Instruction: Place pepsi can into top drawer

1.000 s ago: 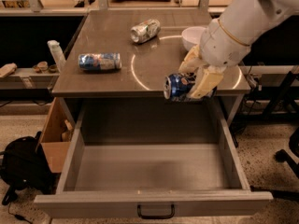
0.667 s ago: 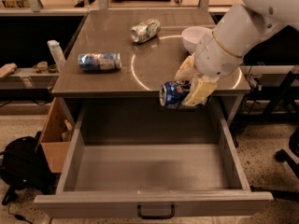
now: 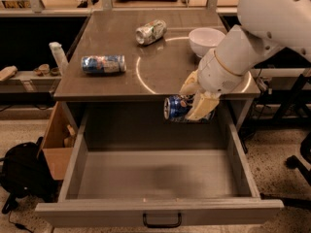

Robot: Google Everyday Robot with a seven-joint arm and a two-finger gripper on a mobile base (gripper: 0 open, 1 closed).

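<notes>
So my cream two-finger gripper [image 3: 193,102] is clamped tight around the small dark blue pepsi can [image 3: 176,108], holding it sideways in the air above the back end of the wide grey metal top drawer [image 3: 160,176], which is hanging wide open. Behind the drawer, up on the brown tabletop [image 3: 112,38], there's a pale blue-and-white can [image 3: 103,64] and a silver-green can [image 3: 150,31], both lying down, plus a white bowl [image 3: 206,40].
</notes>
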